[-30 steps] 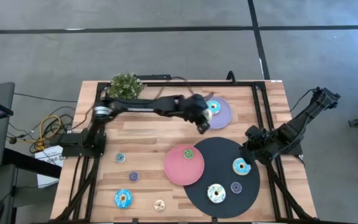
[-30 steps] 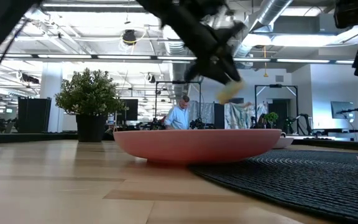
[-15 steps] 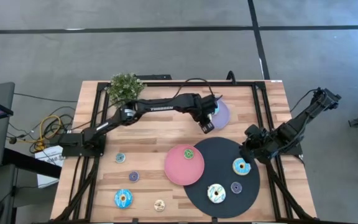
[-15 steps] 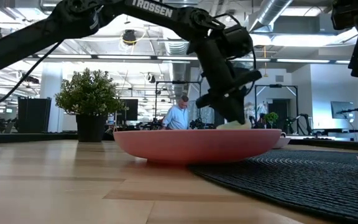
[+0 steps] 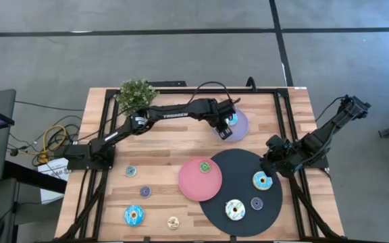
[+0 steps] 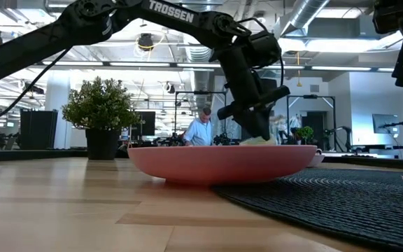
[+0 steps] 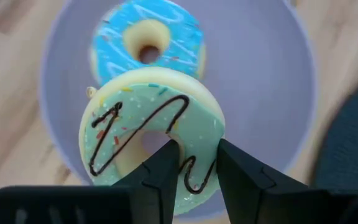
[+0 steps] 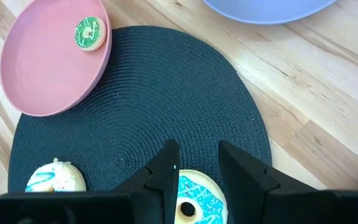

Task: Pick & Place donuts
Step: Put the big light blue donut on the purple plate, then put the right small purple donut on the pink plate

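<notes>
Two arms at a wood table (image 5: 161, 145) w/ black frame rails along its edges. Left gripper (image 7: 194, 171), upper centre of the high view, pinches a mint-iced donut (image 7: 151, 137) w/ dark squiggle over the lilac plate (image 7: 260, 81); a blue-iced donut (image 7: 146, 45) lies in that plate. Bare wood lies mid-table. Right gripper (image 8: 196, 168), fingers slightly apart & holding nothing, hovers at the black mat (image 8: 166, 99) on the right. Loose donuts (image 5: 134, 215) sit lower left. "TROSSEN" reads on the arm.

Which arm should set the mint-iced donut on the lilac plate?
Left. The left gripper already grips the mint-iced donut above the lilac plate. The right gripper waits over the black mat.
</notes>
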Robot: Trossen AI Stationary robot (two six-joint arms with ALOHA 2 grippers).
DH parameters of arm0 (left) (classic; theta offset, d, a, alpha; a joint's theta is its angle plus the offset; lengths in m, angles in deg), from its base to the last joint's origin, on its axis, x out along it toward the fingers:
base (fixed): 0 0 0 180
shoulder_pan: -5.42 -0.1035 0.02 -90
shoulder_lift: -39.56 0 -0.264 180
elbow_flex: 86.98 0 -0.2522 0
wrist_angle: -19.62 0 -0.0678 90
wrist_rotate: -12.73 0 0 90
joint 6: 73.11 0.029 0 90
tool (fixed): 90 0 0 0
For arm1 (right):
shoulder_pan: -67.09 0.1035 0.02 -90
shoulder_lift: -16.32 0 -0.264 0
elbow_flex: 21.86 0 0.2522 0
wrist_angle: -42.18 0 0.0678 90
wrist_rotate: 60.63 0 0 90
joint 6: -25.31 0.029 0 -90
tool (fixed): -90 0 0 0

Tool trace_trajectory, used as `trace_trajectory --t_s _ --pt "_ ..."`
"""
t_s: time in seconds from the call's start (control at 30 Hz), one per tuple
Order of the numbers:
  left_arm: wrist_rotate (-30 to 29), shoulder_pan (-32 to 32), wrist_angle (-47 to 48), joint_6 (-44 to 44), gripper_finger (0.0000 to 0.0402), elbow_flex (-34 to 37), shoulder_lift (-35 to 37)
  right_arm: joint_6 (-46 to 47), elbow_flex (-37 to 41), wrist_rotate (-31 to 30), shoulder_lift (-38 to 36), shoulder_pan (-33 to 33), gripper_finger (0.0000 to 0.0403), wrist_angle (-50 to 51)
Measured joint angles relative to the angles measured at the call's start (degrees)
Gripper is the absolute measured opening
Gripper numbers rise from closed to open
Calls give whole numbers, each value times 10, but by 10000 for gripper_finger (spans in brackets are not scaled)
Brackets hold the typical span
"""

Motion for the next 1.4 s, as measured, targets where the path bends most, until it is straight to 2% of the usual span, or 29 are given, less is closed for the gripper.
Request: trace_trajectory --t_s 0.17,0.57,0.87,0.97,1.07,1.23,1.27,1.4 --pt "-1 -1 6 15 111 0 0 0 0 0 0 0 102 1" --pt "8 -1 25 -1 195 -6 1 0 0 0 0 0 102 1" --pt "-4 0 51 -9 203 -6 51 -11 0 0 0 0 102 -1" --pt "-36 11 66 -6 192 -6 85 -11 0 0 1 0 102 -3" --pt "-57 28 98 6 157 -7 122 -15 0 0 1 0 102 -5" --pt "-59 66 166 55 28 -5 161 -15 0 0 1 0 102 -12" --pt "-59 76 172 54 15 -5 163 -15 0 0 1 0 102 -12" --pt "-50 114 185 41 9 -4 166 -15 0 -2 1 0 102 -30"
